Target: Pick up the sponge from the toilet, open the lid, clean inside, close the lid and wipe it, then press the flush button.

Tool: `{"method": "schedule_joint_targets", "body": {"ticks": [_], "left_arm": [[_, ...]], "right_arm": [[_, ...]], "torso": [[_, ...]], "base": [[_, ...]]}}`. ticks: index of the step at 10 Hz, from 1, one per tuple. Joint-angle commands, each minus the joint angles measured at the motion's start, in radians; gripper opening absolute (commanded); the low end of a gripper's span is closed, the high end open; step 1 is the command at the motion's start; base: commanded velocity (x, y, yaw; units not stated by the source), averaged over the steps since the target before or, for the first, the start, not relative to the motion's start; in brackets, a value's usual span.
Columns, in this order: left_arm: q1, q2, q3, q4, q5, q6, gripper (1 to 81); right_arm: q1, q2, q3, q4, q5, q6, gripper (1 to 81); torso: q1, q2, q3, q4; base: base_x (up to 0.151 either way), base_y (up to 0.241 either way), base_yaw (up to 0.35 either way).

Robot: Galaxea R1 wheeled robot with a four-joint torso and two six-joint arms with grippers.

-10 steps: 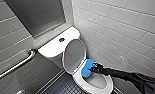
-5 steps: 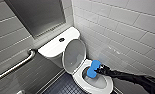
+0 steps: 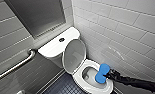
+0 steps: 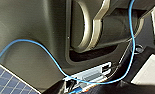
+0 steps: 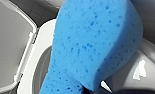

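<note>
Moved: small bright blue soft sponge (image 3: 102, 73), slightly outward over the glossy white ceramic toilet's (image 3: 54, 47) bowl. Your right gripper (image 3: 107, 74): clamped on it. Step: cleaning inside; next calls for lowering it against the bowl wall.

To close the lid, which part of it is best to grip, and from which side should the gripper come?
Probably the upper free edge of the lid, approached from the bowl side. It stands raised in front of the toilet tank and is hinged low, so its back is hard to reach.
</note>
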Motion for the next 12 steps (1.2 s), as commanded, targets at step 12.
{"method": "schedule_joint_targets", "body": {"ticks": [12], "left_arm": [[0.039,0.013,0.019,0.009,0.092,0.006,81.1]], "right_arm": [[-0.262,-0.241,0.393,0.006,0.18,0.051,1.0]], "torso": [[0.0,0.0,0.0,0.0]], "base": [[0.0,0.0,0.0]]}}
